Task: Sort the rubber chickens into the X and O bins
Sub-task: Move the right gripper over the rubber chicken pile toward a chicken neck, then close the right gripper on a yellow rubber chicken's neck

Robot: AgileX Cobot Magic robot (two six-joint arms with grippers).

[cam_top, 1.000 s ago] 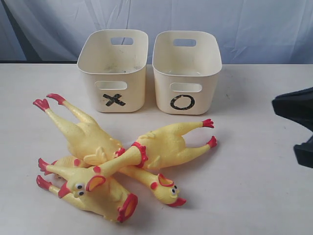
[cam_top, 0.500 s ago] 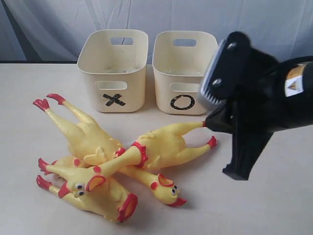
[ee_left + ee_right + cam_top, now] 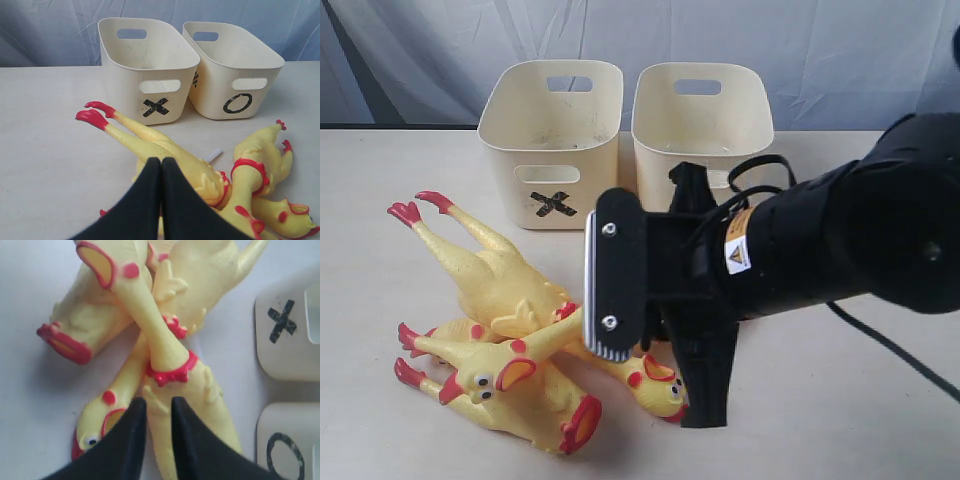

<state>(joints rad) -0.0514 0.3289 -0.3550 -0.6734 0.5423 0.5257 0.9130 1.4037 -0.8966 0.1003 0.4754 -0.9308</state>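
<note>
While my left end effector (image 3: 161,162) rests pressed together, my right end effector (image 3: 156,402), narrowly spread, hangs over a long-necked rubber chicken (image 3: 200,397).

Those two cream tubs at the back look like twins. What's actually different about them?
The X bin bears a black cross, the O bin a black ring. The X bin stands left of the O bin in the exterior view. The O bin's side wall carries a small hatched mark; none shows on the X bin. Both are cream with slot handles.
</note>
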